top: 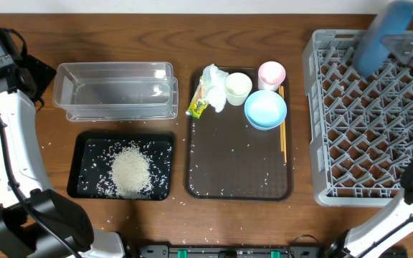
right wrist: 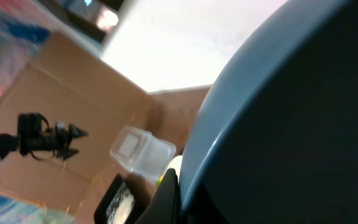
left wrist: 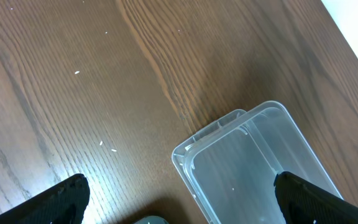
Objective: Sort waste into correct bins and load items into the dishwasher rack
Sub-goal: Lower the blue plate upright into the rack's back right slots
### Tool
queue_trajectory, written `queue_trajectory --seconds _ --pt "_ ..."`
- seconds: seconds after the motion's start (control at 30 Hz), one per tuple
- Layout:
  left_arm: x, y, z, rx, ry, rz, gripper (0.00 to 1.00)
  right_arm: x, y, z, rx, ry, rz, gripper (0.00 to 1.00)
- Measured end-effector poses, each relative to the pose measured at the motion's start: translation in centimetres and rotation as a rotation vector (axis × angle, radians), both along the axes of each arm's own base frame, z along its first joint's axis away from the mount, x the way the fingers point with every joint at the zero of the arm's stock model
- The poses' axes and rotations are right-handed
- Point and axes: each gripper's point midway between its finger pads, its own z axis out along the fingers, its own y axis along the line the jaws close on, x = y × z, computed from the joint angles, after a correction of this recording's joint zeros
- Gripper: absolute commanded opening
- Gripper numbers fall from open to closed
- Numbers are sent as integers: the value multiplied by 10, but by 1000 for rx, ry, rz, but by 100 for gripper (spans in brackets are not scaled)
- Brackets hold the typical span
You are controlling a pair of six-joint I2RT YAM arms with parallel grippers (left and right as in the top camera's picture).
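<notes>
My right gripper (top: 400, 49) is shut on the deep-blue plate (top: 384, 32), holding it on edge above the far part of the grey dishwasher rack (top: 371, 122). In the right wrist view the plate (right wrist: 291, 112) fills most of the frame, and one dark finger (right wrist: 168, 198) lies against its rim. My left gripper (left wrist: 185, 208) stands open by the clear tub's (left wrist: 247, 162) left end, holding nothing. Rice (top: 130, 170) lies in the black tray (top: 84, 143). The tissue (top: 214, 84), wrapper (top: 198, 106), white cup (top: 237, 87), pink cup (top: 272, 73) and light-blue bowl (top: 265, 109) sit on the brown tray (top: 239, 172).
Chopsticks (top: 282, 136) lie along the brown tray's right edge. Stray rice grains dot the brown tray and the table (top: 49, 147) around the black tray. The clear tub (top: 117, 89) sits behind the black tray.
</notes>
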Motion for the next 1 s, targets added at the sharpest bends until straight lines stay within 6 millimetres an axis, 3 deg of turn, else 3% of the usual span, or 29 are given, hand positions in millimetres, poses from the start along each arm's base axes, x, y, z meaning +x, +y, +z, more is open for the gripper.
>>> queue_trajectory --seconds 0.2,0.43,0.6,1.0 --pt "0 0 0 0 0 0 98 -12 -57 13 50 -22 -104 1" --pt "0 0 0 0 0 0 98 -27 -98 14 61 -12 -198 1" --pt "0 0 0 0 0 0 98 -28 -106 13 44 -19 -218 1" --pt "0 0 0 0 0 0 98 -11 -101 11 -85 -95 -215 1"
